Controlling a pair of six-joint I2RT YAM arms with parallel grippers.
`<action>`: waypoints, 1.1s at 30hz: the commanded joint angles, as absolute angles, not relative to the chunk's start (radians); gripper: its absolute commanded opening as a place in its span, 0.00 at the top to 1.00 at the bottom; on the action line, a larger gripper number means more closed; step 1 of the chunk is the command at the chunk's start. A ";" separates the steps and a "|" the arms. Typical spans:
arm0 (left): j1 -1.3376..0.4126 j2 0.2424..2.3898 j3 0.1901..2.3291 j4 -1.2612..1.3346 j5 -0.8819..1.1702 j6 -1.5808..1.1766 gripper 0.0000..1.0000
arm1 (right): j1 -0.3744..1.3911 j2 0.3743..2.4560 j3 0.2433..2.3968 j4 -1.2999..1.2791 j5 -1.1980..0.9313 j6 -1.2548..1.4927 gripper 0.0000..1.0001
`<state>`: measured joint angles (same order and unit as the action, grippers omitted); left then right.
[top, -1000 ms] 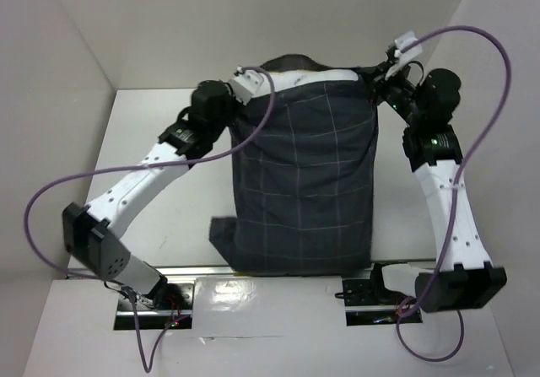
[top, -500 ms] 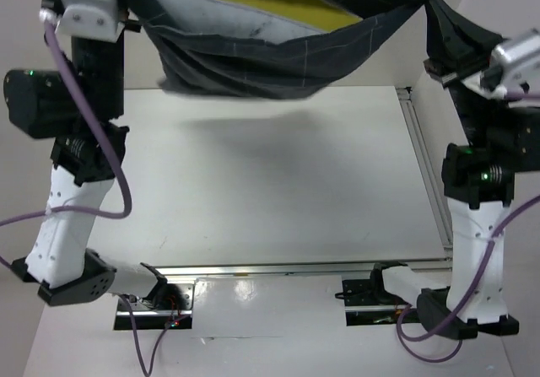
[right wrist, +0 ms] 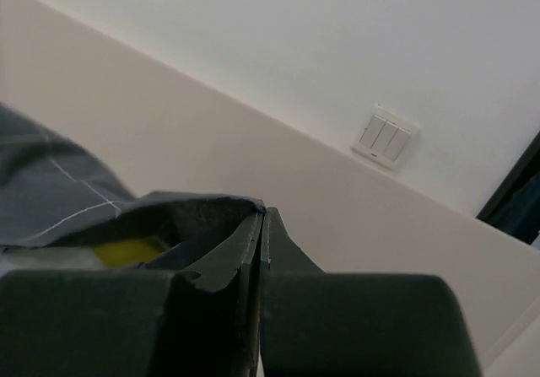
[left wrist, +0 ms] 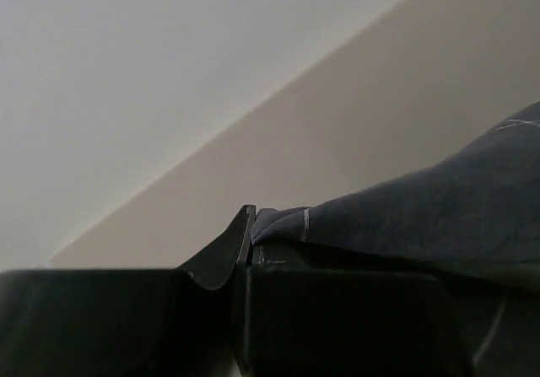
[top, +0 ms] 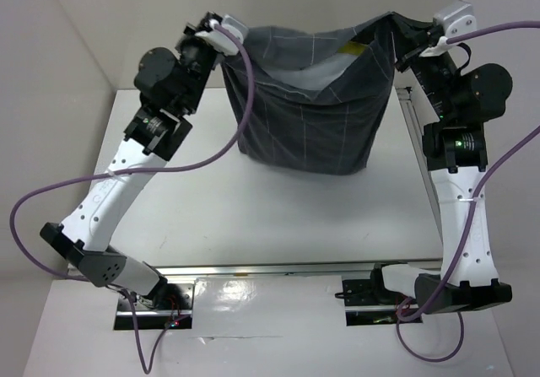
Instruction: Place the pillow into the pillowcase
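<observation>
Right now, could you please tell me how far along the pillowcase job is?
Mostly done: the pillow sits inside the pillowcase, only its pale top and a yellow strip showing at the open mouth. In hand: the left gripper and right gripper are each shut on an upper corner, holding the case up like a sack. Left, probably: settle the pillow fully, lay it down, release.

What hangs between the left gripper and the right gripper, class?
The pillowcase hangs stretched from the left gripper to the right gripper, mouth open, the pillow showing inside; the top external view shows it.
</observation>
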<state>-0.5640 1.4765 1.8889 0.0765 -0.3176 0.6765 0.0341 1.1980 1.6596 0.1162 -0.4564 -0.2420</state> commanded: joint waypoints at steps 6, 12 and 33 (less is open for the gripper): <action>-0.659 1.397 1.799 0.183 -0.450 0.670 1.00 | 0.011 1.124 1.621 0.135 -0.469 -0.183 1.00; -0.598 1.454 2.065 0.198 -0.401 0.656 1.00 | -0.035 1.143 1.686 0.230 -0.429 -0.163 1.00; -0.617 1.229 2.000 0.345 -0.344 0.750 1.00 | -0.078 1.009 1.845 0.397 -0.428 -0.210 1.00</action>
<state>-0.6254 1.2861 1.9438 0.2024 -0.3149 0.7330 -0.0551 1.0508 1.7943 0.2443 -0.4988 -0.1841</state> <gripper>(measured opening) 0.062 0.007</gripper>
